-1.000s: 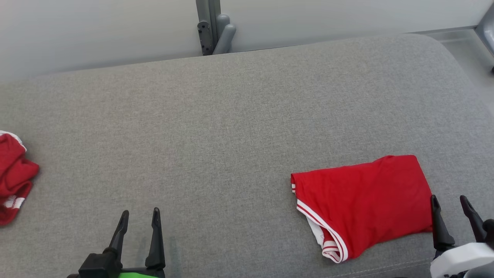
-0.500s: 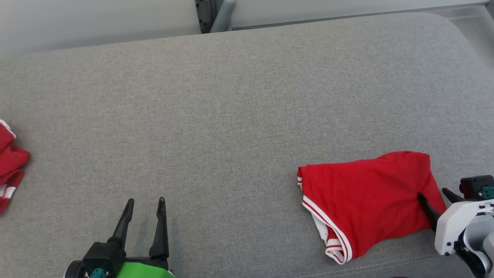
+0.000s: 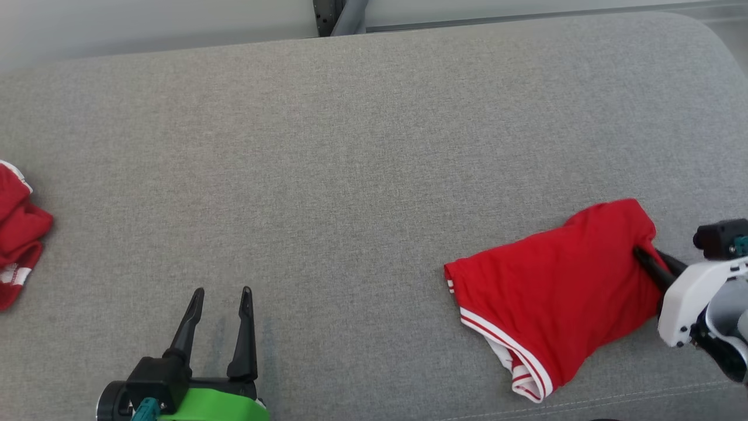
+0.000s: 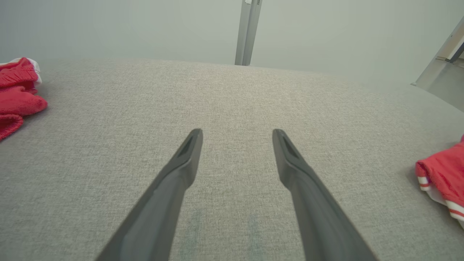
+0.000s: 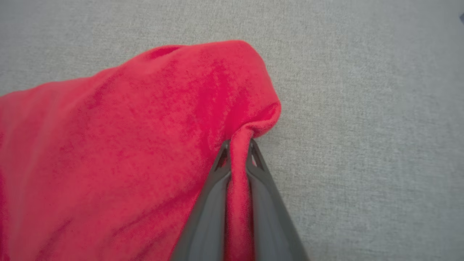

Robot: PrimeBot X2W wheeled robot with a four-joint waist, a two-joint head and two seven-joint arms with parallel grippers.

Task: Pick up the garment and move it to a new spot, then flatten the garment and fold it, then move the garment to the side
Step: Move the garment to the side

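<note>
We find the garment [image 3: 549, 292] on the right side of the grey fabric surface [image 3: 350, 175], close to its near edge. It is a red piece lying in a compact, roughly four-sided shape, with white striped trim [image 3: 504, 348] along its near-left hem. Our right pincer [image 3: 647, 258] comes in from the right and is clamped on the garment's right edge. In the right wrist view the two dark fingers [image 5: 214, 203] stand close together with a narrow ridge of red cloth squeezed between them, and the fabric bunches into a small rounded fold just past the tips. From that pinch the cloth spreads away to the left in soft creases. We cannot tell whether the held edge is raised off the surface or merely gathered. Our left pincer [image 3: 222, 290] sits low at the near left, well apart from the garment, its fingers spread apart with nothing between them — bare grey fabric shows in the gap, and the tips point toward the far edge. At the far left of the surface lies a second red garment [image 3: 17, 234], crumpled, with a little white at its edges. Beyond the far edge, a grey post [image 3: 342, 9] stands against a pale wall [image 3: 146, 23].
</note>
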